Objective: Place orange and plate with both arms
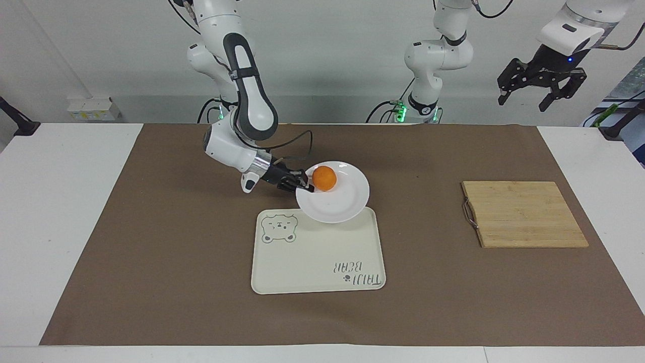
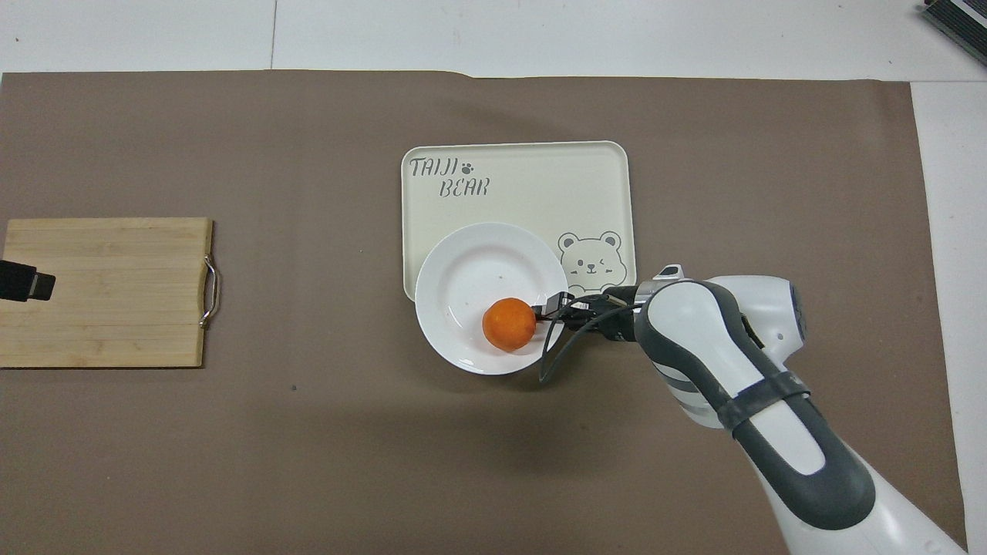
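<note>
The white plate (image 1: 336,203) (image 2: 470,277) hangs in the air with the orange (image 1: 324,178) (image 2: 509,324) resting on it beside the gripped rim. My right gripper (image 1: 304,185) (image 2: 557,303) is shut on the plate's rim, on the side toward the right arm's end of the table. The plate overlaps the robot-side edge of the cream bear tray (image 1: 317,262) (image 2: 540,177). My left gripper (image 1: 541,83) waits open, high over the left arm's end of the table; in the overhead view only its tip (image 2: 23,282) shows, over the cutting board.
A bamboo cutting board (image 1: 524,214) (image 2: 108,291) with a metal handle lies toward the left arm's end. A brown mat (image 1: 151,242) covers the table. The right arm's cable loops beside the plate.
</note>
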